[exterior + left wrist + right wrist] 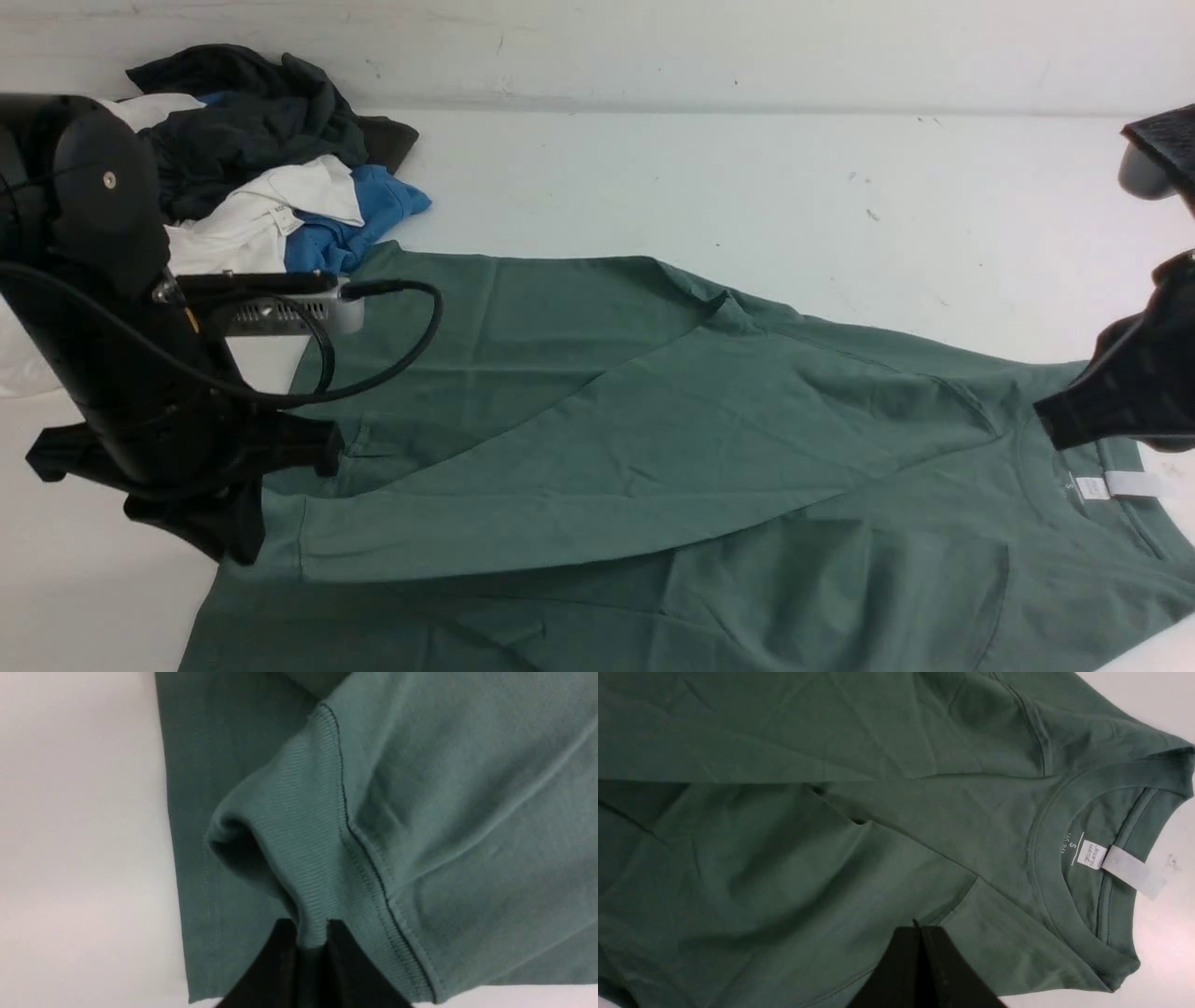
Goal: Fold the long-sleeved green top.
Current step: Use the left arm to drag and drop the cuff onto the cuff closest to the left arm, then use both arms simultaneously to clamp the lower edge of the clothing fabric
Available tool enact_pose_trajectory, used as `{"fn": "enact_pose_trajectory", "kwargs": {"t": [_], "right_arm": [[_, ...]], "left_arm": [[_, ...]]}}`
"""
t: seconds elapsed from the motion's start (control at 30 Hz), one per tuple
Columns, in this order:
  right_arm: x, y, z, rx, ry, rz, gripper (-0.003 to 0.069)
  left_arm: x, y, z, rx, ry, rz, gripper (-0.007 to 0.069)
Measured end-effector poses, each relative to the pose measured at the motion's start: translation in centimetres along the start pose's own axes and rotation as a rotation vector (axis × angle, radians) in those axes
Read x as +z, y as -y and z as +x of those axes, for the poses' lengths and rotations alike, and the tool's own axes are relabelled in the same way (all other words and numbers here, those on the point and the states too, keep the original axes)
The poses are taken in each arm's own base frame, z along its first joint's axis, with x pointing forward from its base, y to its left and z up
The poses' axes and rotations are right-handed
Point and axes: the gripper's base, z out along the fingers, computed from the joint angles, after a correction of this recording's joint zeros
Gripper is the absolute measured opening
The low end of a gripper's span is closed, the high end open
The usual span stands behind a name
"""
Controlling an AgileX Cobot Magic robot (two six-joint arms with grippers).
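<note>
The green long-sleeved top (pixel 653 420) lies flat on the white table (pixel 747 187), neck to the right. One sleeve is folded across the body toward the left. My left gripper (pixel 245 541) is at the top's left edge, shut on the ribbed sleeve cuff (pixel 299 835), which bunches up between its jaws (pixel 311 933). My right gripper (pixel 1050 425) is over the collar area, jaws shut with nothing between them (pixel 920 928). The white neck label (pixel 1129 870) shows inside the collar, also in the front view (pixel 1130 483). The chest logo is hidden.
A pile of other garments sits at the back left: dark charcoal (pixel 252 121), white (pixel 252 224) and blue (pixel 355 224), just beyond the top's far-left corner. A grey-black device (pixel 1158 159) is at the far right edge. A wall runs behind the table.
</note>
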Motion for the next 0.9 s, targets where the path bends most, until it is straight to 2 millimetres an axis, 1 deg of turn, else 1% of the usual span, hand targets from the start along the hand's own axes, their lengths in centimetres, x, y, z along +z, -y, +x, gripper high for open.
{"fn": "enact_pose_trajectory", "kwargs": {"t": [0.13, 0.17, 0.23, 0.4, 0.43, 0.47, 0.5, 0.53, 0.57, 0.6, 0.63, 0.7, 0.73, 0.77, 0.8, 0.83, 0.87, 0.9], "right_arm": [[0.0, -0.1, 0.0, -0.001, 0.002, -0.01, -0.0015], [0.0, -0.1, 0.0, -0.003, 0.001, -0.013, -0.0015], [0.0, -0.1, 0.0, -0.002, 0.001, -0.013, -0.0015], [0.0, -0.1, 0.0, -0.001, 0.001, -0.016, -0.0015], [0.0, -0.1, 0.0, -0.001, 0.001, -0.016, -0.0015], [0.0, -0.2, 0.0, 0.0, 0.001, -0.017, -0.0015], [0.0, -0.2, 0.0, 0.0, 0.001, -0.018, -0.0015], [0.0, -0.2, 0.0, 0.0, 0.001, -0.018, -0.0015], [0.0, -0.2, 0.0, 0.001, 0.0, -0.019, -0.0015], [0.0, -0.2, 0.0, 0.001, 0.0, -0.019, -0.0015], [0.0, -0.2, 0.0, 0.001, -0.001, -0.019, -0.0015], [0.0, -0.2, 0.0, 0.001, -0.004, -0.019, -0.0015], [0.0, -0.2, 0.0, 0.002, -0.005, -0.023, -0.0015], [0.0, -0.2, 0.1, 0.004, -0.008, -0.026, -0.0015], [0.0, -0.3, 0.1, 0.003, -0.008, -0.031, -0.0015], [0.0, -0.3, 0.1, 0.004, -0.008, -0.032, -0.0015], [0.0, -0.3, 0.1, 0.002, -0.008, -0.035, -0.0015], [0.0, -0.4, 0.1, -0.003, -0.008, -0.04, -0.0015]], "left_arm": [[0.4, -0.1, 0.1, 0.0, 0.002, -0.004, 0.0036], [0.5, -0.1, 0.0, 0.001, 0.01, -0.007, 0.0049], [0.5, -0.2, 0.0, 0.002, 0.02, -0.008, 0.0088], [0.6, -0.4, 0.1, 0.009, -0.001, -0.03, 0.0253], [0.6, -0.4, 0.1, 0.01, -0.001, -0.032, 0.026], [0.6, -0.5, 0.1, 0.014, 0.0, -0.043, 0.031], [0.6, -0.5, 0.2, 0.016, 0.0, -0.049, 0.0334], [0.6, -0.6, 0.2, 0.017, -0.001, -0.051, 0.0337], [0.8, -0.7, 0.5, 0.018, -0.006, -0.059, 0.0357], [1.1, -0.9, 1.2, 0.02, -0.022, -0.068, 0.0367], [1.3, -1.0, 1.4, 0.02, -0.03, -0.072, 0.0367], [1.7, -1.3, 2.5, 0.018, -0.049, -0.076, 0.0362], [2.4, -1.7, 4.0, 0.015, -0.078, -0.079, 0.0326], [2.7, -1.8, 4.7, 0.01, -0.086, -0.076, 0.0297], [3.0, -1.9, 5.5, 0.004, -0.089, -0.073, 0.025], [3.2, -2.0, 5.8, 0.001, -0.095, -0.073, 0.0239], [3.4, -2.2, 6.3, -0.006, -0.086, -0.072, 0.0182], [3.8, -2.5, 7.2, -0.03, -0.064, -0.073, 0.0078]]}}
